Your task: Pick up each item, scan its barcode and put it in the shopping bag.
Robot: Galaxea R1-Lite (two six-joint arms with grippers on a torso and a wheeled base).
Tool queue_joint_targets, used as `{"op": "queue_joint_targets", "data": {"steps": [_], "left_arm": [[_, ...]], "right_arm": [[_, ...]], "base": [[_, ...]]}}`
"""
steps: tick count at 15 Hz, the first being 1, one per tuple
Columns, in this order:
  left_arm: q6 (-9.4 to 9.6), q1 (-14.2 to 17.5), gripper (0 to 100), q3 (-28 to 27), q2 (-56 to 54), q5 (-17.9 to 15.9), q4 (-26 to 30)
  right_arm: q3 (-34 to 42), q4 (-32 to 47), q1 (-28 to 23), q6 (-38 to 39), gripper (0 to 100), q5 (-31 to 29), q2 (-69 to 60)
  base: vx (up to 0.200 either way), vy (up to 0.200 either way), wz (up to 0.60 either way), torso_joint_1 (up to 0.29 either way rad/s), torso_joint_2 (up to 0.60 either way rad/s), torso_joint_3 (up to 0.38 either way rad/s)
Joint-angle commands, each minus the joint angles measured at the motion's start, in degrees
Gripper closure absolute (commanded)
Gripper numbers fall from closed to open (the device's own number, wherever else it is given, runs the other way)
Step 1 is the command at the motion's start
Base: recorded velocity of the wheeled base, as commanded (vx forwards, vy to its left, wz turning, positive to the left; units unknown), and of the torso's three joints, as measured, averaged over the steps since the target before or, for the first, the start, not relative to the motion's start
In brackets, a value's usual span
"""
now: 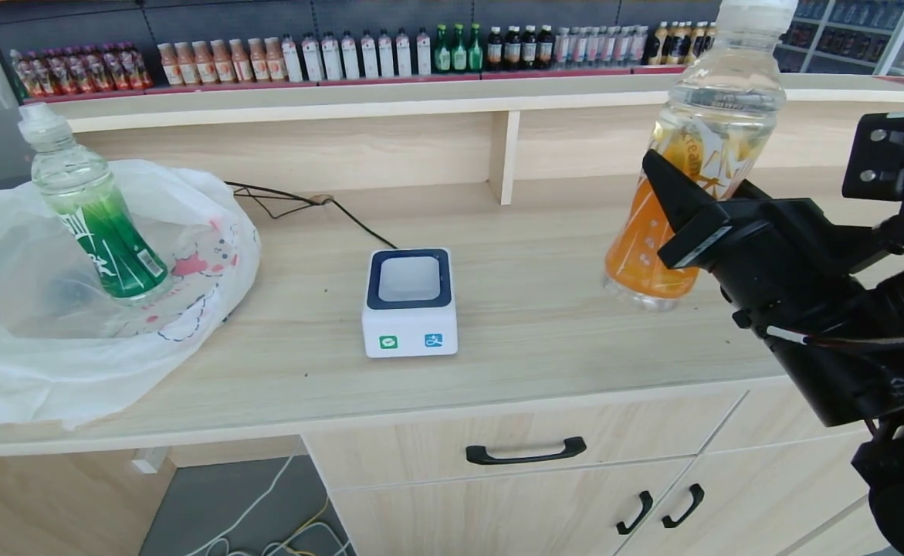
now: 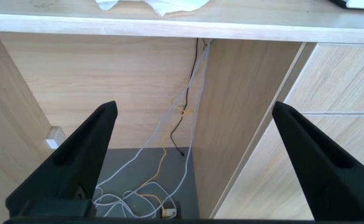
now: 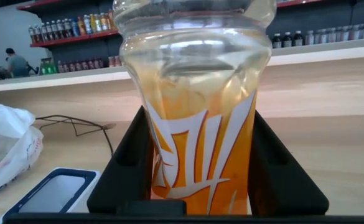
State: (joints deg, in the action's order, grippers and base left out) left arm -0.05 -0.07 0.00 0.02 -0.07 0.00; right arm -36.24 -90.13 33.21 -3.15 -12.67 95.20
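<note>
Two bottles: the clear plastic orange-labelled bottle (image 1: 699, 154), clamped in the right pincer (image 1: 687, 212), hangs tilted over the pale wooden desk (image 1: 560, 309). The white box scanner (image 1: 410, 303) sits between it and the white plastic shopping bag (image 1: 19, 340), which holds a leaning green-labelled bottle (image 1: 100, 224). The left pincer (image 2: 194, 162) is apart, below the desk edge

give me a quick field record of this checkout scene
right gripper: shut on orange bottle, held tilted to the right of the scanner
left gripper: open, holding nothing, low in front of the counter
green bottle: leaning inside the shopping bag
scanner: on counter between shopping bag and orange bottle, window facing up
task state: orange bottle not yet bagged
</note>
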Motion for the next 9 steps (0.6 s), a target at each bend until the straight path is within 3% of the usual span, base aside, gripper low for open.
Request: {"op": "queue_joint_targets", "data": {"steps": [1, 9], "left_arm": [[0.05, 0.0, 0, 0.0, 0.0, 0.0, 0.0], [-0.04, 0.0, 0, 0.0, 0.0, 0.0, 0.0]], "right_arm": [[0.1, 0.1, 0.0, 0.0, 100, 0.0, -0.2], [1.4, 0.1, 0.0, 0.0, 100, 0.0, -2.4]], "base": [[0.000, 0.200, 0.00, 0.002, 0.00, 0.002], [0.000, 0.200, 0.00, 0.008, 0.00, 0.007]]}}
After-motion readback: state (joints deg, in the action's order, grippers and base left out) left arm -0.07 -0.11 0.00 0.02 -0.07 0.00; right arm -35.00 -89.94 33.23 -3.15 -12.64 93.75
